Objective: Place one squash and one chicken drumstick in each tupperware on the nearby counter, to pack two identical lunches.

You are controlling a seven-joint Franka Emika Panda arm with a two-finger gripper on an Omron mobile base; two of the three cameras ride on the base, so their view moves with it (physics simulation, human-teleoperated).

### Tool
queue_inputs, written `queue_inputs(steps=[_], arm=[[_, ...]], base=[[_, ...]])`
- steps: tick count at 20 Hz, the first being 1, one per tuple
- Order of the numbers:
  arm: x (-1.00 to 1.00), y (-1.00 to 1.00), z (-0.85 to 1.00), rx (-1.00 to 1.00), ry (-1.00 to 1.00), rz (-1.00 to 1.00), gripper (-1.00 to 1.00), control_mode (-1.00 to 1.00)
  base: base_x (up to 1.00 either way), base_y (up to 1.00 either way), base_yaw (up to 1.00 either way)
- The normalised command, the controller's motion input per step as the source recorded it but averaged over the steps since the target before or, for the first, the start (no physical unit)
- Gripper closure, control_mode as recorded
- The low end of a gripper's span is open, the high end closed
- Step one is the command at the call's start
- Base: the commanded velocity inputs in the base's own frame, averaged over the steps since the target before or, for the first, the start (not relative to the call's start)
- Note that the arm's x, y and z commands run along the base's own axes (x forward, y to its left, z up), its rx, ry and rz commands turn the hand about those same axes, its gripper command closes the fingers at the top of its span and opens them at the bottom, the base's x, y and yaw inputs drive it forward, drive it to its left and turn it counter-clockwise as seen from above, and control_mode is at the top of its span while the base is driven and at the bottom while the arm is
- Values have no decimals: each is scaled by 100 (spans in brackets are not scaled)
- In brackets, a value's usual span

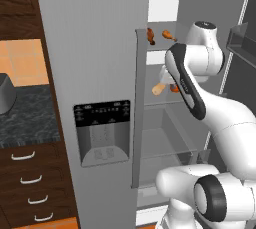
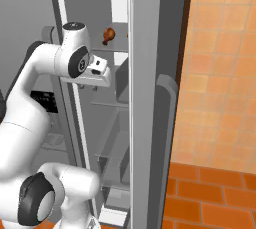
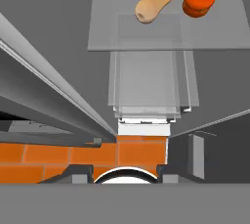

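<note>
Gripper (image 3: pixel 124 175) was in front of the open fridge (image 1: pixel 95 48), pointing down. Its fingertips (image 3: pixel 81 174) stood spread apart with nothing between them and touched nothing. A tan butternut squash (image 3: pixel 154 3) lay on its side on a glass shelf (image 3: pixel 219 32), ahead of the gripper and a bit to the right in the hand view, well apart from the tips. An orange-red round vegetable (image 3: pixel 198 0) sat just beside the squash on the same shelf, not touching it; could not tell what kind. Clear drawers (image 3: pixel 146 86) sat past that shelf, more directly ahead of the gripper, and orange floor tile (image 3: pixel 49 159) showed nearest the tips. In the left base view, two chicken drumsticks (image 1: pixel 150 35) (image 1: pixel 169 35) lay near each other on a shelf higher than the squash, and the arm covered part of the squash shelf. In the right base view, one drumstick sat above and slightly right of the white hand. The counter (image 1: pixel 25 115) was far off to the gripper's left, past the grey fridge door with the dispenser (image 1: pixel 102 133), with dark drawers (image 1: pixel 30 178) under it.
</note>
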Motion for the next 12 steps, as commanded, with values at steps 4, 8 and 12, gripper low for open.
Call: queue_inputs(steps=[4,8,12], arm=[[-8,-4,1,0,-5,2,-100,-100],[-2,-7,14,-1,-16,1,-100,-100],[-4,-4,33,-3,-25,0,-100,-100]], base=[[0,0,0],[0,0,0],[0,0,0]])
